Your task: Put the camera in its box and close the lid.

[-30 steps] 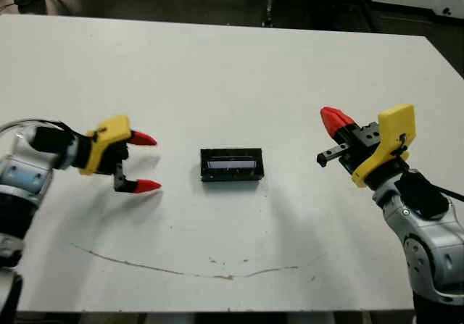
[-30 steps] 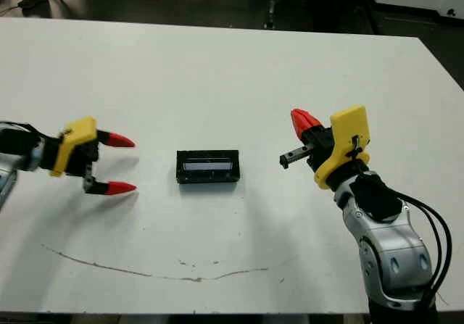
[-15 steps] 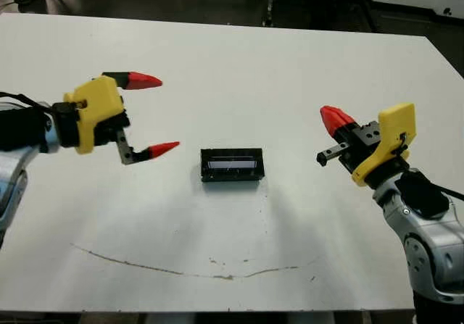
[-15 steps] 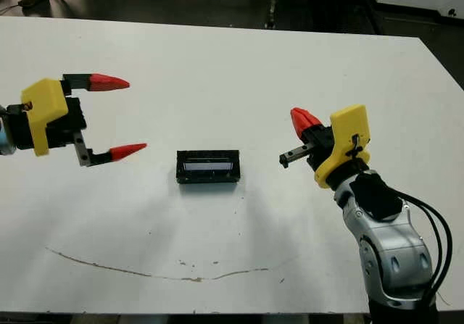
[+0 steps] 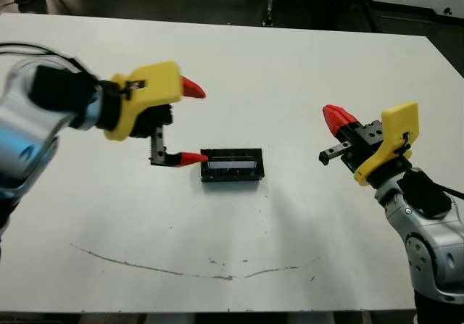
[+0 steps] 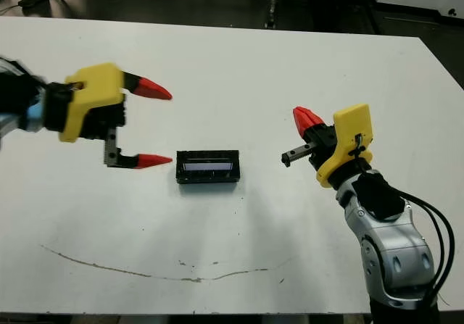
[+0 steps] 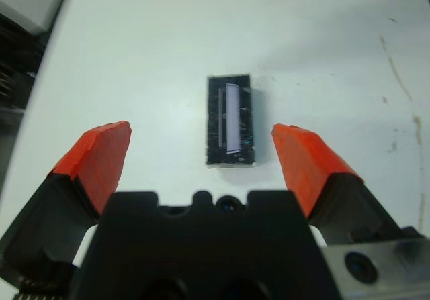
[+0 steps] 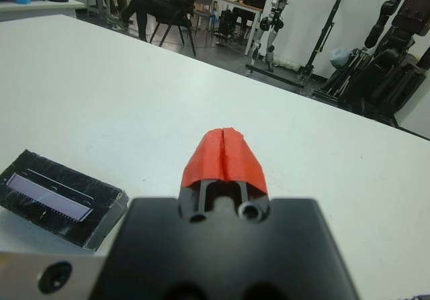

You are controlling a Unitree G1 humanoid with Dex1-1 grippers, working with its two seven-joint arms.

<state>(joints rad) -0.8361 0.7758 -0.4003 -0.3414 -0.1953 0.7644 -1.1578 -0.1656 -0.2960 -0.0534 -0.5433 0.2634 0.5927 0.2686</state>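
Item: box (image 5: 232, 165), mid-table, lid (image 7: 230, 119) already seated flat on top; you cannot see the camera, presumably inside. Left gripper (image 5: 185, 123): fingers spread wide, just beside the box. Right gripper (image 8: 224, 154): tips pressed together, empty, well apart. Task is still under way.

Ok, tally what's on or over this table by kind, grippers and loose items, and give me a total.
Grippers: 2 (left gripper with jaws open, right gripper with jaws shut)
Black box, shut: 1
Total: 3
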